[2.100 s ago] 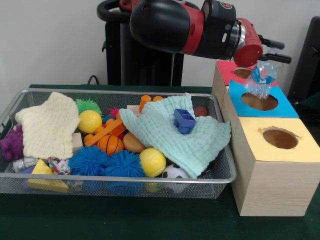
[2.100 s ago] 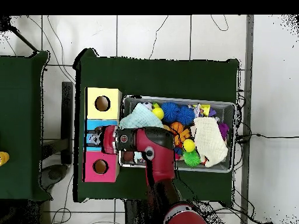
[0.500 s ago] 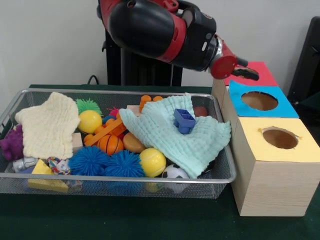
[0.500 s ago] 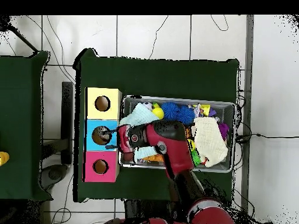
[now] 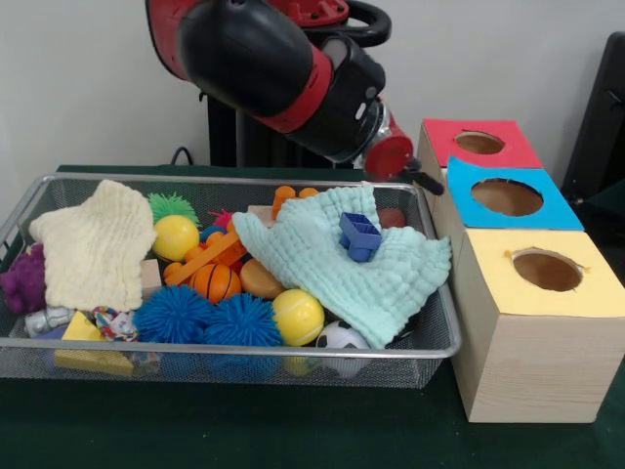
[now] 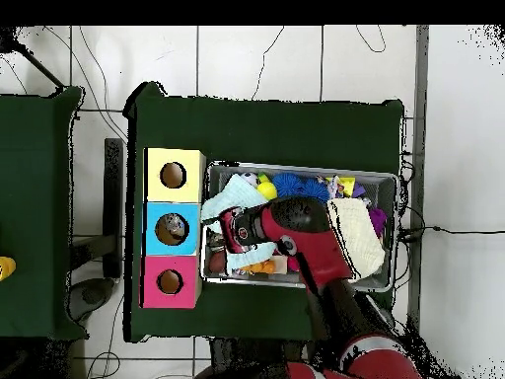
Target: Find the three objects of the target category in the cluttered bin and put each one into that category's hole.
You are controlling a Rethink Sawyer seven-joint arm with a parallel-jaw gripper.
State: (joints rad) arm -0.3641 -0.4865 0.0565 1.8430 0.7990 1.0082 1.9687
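The wire mesh bin (image 5: 244, 349) holds cloths, balls and toys; it also shows in the overhead view (image 6: 391, 180). No clear water bottle shows plainly. A small pale grey item (image 5: 44, 320) lies at the bin's front left corner, and I cannot tell what it is. My gripper (image 5: 422, 182) hangs over the bin's far right corner, beside the red-topped box (image 5: 451, 154). Only its dark tip shows below the red wrist. In the overhead view the gripper (image 6: 211, 233) is at the bin's left end, next to the blue-topped box (image 6: 158, 212).
Three wooden boxes with holes stand in a row beside the bin: red top, blue top (image 5: 508, 217) and yellow top (image 5: 532, 298). A mint cloth (image 5: 332, 259) with a blue cup (image 5: 359, 235) covers the bin's right part. A cream cloth (image 5: 93, 244) covers the left. Blue spiky balls (image 5: 205, 318) lie in front.
The arm has drawn back from over the red and blue boxes toward the bin, leftward in the front view. The bin's contents have not moved.
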